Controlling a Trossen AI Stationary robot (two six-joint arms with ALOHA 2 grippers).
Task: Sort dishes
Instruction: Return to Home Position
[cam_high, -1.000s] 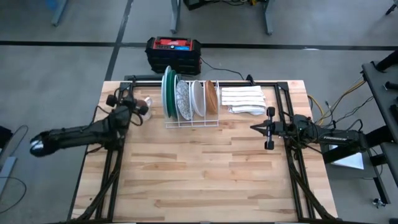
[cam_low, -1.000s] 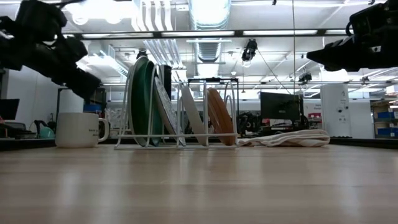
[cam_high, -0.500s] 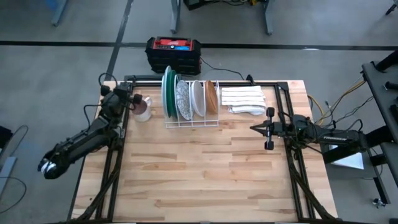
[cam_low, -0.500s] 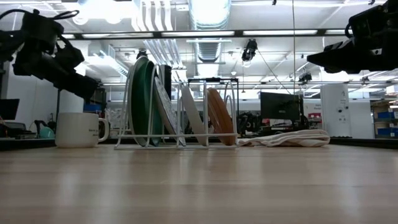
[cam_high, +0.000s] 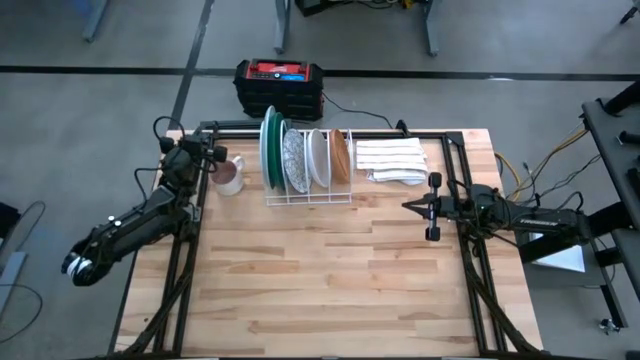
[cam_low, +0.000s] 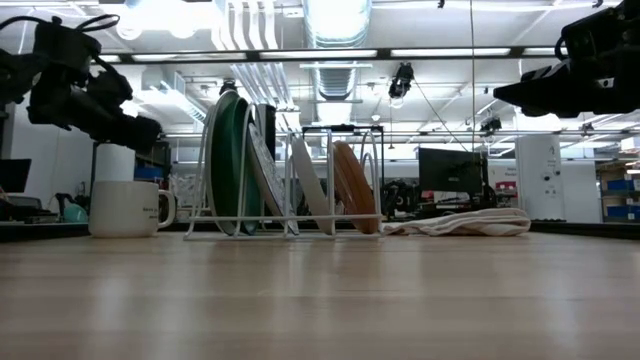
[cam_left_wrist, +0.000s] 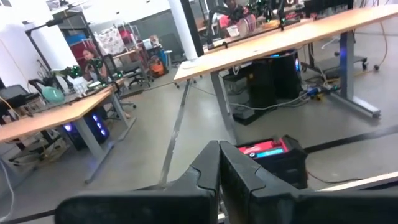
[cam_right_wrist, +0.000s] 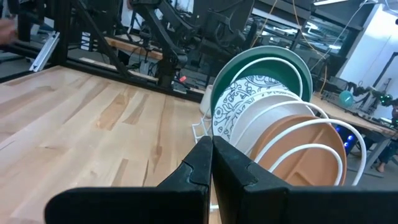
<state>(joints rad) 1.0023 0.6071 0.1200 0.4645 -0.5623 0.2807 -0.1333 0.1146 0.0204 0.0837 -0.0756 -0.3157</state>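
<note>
The pale wooden plank table (cam_high: 330, 270) carries a white wire dish rack (cam_high: 308, 198) at its far edge. In the rack, on edge and side by side, stand the large dark green round plate (cam_right_wrist: 261, 50), the pale mint plate (cam_right_wrist: 273, 66), the grey-speckled patterned plate (cam_right_wrist: 233, 106), the white plate (cam_right_wrist: 273, 118) and the small brown plate (cam_right_wrist: 305, 155). The left gripper (cam_high: 212, 154) hovers at the far left corner just beside a small white mug (cam_high: 229, 177), its fingers pressed together on nothing, and the right gripper (cam_high: 409, 206) hangs over the table's right side, fingers likewise together and empty.
</note>
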